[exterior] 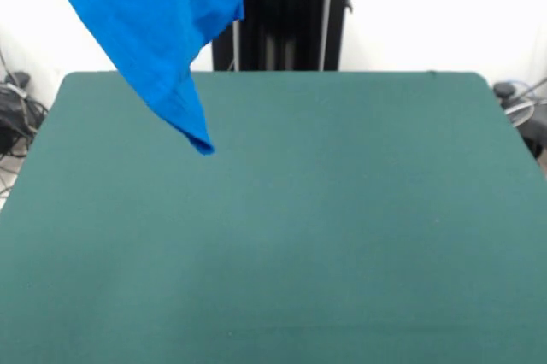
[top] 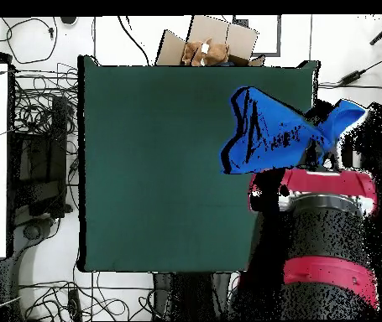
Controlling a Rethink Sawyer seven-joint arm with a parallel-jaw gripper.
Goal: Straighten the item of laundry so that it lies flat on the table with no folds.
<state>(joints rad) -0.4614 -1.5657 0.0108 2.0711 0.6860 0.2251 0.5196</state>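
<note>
Shirt [exterior: 158, 31] hangs in the air, off the table [exterior: 342, 227], bunched and draped to 1 low point over the far left part in the front view. Overhead puts it over the table's right edge, by the arm [top: 324, 226]. Held high likely so gravity pulls folds out before laying down. Gripper partly visible at the cloth overhead; its fingers are closed on the fabric and hold the shirt up. Table top bare. Around: cardboard box [top: 215, 42] past the top edge overhead, cables [top: 39, 109] on the floor at left. Nothing blocks the lay-down.
</note>
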